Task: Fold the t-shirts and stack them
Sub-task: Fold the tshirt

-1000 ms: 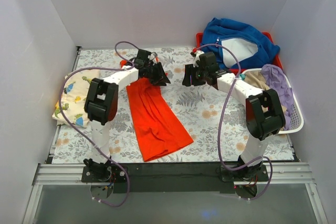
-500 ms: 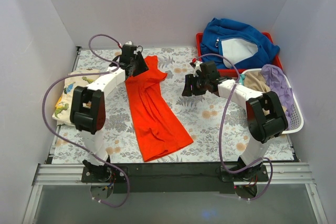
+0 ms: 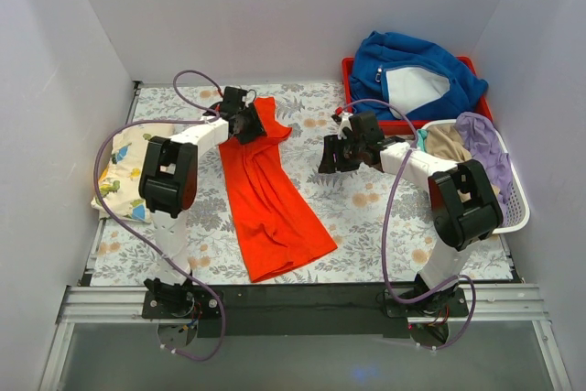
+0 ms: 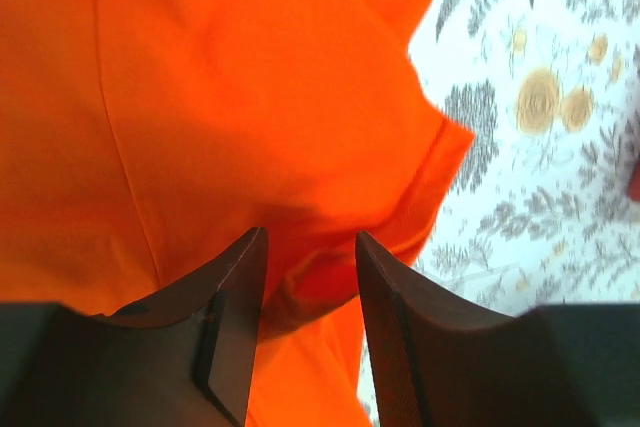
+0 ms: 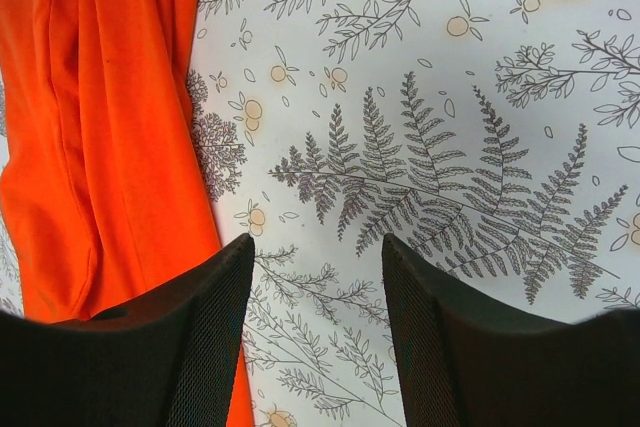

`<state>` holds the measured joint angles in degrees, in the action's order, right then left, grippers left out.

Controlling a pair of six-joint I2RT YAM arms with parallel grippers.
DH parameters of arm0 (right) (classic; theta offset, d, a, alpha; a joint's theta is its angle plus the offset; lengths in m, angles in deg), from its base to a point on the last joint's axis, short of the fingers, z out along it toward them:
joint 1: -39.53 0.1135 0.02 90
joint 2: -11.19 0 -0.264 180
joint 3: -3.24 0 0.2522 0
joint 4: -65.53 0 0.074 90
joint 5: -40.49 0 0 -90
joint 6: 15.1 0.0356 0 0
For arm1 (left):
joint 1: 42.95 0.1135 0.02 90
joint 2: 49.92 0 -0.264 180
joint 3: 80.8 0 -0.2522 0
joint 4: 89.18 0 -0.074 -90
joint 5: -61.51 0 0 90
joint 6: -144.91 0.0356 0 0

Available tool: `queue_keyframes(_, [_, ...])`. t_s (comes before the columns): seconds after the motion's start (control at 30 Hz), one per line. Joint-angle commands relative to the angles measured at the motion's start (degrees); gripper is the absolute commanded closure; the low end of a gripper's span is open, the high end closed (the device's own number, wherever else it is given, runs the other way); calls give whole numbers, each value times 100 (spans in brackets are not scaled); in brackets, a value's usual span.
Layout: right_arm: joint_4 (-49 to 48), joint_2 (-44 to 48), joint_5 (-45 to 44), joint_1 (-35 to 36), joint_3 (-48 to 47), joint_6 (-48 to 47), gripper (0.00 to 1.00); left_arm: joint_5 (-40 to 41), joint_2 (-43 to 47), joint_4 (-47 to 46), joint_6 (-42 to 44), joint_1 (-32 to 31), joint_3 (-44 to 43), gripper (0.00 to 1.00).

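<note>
The orange-red t-shirt lies as a long folded strip from the far middle of the table toward the near edge. Its far end spreads under my left gripper. In the left wrist view that gripper is open just above the orange cloth, with a sleeve edge showing between the fingers. My right gripper hovers open to the right of the shirt. The right wrist view shows this gripper over bare tablecloth, with the orange shirt to its left. The cream dinosaur t-shirt lies folded at the left edge.
A thick blue garment fills a red bin at the far right. A white basket with purple and tan cloth stands at the right edge. A floral tablecloth covers the table.
The left gripper moved left over the shirt's far end, then shifted slightly back to the right. The right gripper barely moved.
</note>
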<state>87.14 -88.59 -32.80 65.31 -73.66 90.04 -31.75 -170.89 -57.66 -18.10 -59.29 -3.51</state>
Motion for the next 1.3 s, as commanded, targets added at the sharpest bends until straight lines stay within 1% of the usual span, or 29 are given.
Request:
queue_keyframes(0.0, [-188,109,87,-12,3,33,40,-507,644,87,-72,-27,333,61])
queue_keyframes(0.1, [-197,126,78,-12,12,33,40,-884,794,192,-169,-36,615,62])
queue_keyframes(0.27, [-188,144,87,-12,82,42,40,-1114,1004,263,-275,-211,984,62])
queue_keyframes(0.4, [-232,205,69,-12,213,60,41,-1325,1163,132,-257,-458,1125,62])
queue_keyframes(0.43, [-241,223,61,-20,249,68,41,-1526,1181,97,-266,-493,1134,62])
queue_keyframes(0.53, [-258,275,87,-12,328,77,41,-1756,1155,-18,-336,-581,1099,62])
queue_keyframes(0.63, [-258,337,78,-3,372,86,40,-1608,1233,-9,-293,-590,1037,63])
queue_keyframes(0.67, [-258,346,78,-12,346,69,41,-1285,1294,-9,-258,-599,1002,63])
queue_keyframes(0.73, [-258,337,113,-3,284,60,41,-871,1496,113,-100,-572,836,62])
queue_keyframes(0.77, [-258,302,192,-12,241,51,41,-503,1541,166,-47,-494,739,61])
queue_keyframes(0.83, [-250,250,332,-3,74,16,41,-79,1576,420,-2,-362,468,58])
queue_keyframes(0.87, [-250,223,524,6,12,7,41,27,1568,491,-11,-135,396,58])
queue_keyframes(0.93, [-241,144,710,67,-120,-28,42,-77,1471,614,-11,173,247,57])
queue_keyframes(0.97, [-223,153,789,111,-146,-80,42,-156,1332,632,-2,445,98,57])
queue_keyframes(1.03, [-188,170,930,260,-155,-142,42,-209,1155,632,163,640,-113,57])
queue_keyframes(1.07, [-153,170,1096,322,-155,-212,42,-235,911,641,225,728,-366,57])
queue_keyframes(1.17, [-83,179,1317,725,-120,-344,42,-472,470,641,419,755,-789,57])
queue_keyframes(1.2, [-74,153,1352,840,-120,-379,42,-612,156,667,419,755,-1061,57])
queue_keyframes(1.27, [-47,100,1222,1200,-182,-459,42,-903,-92,676,393,755,-1282,57])
